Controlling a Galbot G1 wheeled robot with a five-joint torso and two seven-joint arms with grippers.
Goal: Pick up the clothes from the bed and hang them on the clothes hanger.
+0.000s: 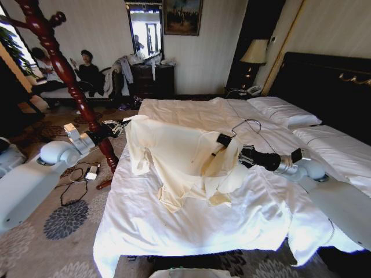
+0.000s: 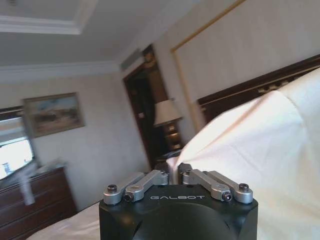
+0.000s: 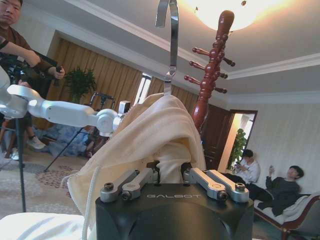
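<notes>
Clothes (image 1: 182, 159) held spread above the bed (image 1: 191, 226). Left end effector (image 1: 120, 127) pinches the far-left shoulder; right end effector (image 1: 227, 145) closed on fabric beneath the clothes hanger (image 3: 170, 45) hook (already inside). Long axis runs left-right between them.

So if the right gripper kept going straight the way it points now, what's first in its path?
The clothes: the right gripper already has the cream fabric bunched at its fingertips, with the clothes hanger hook rising above. Beyond that probably the wooden coat stand, though depth is unclear.
</notes>
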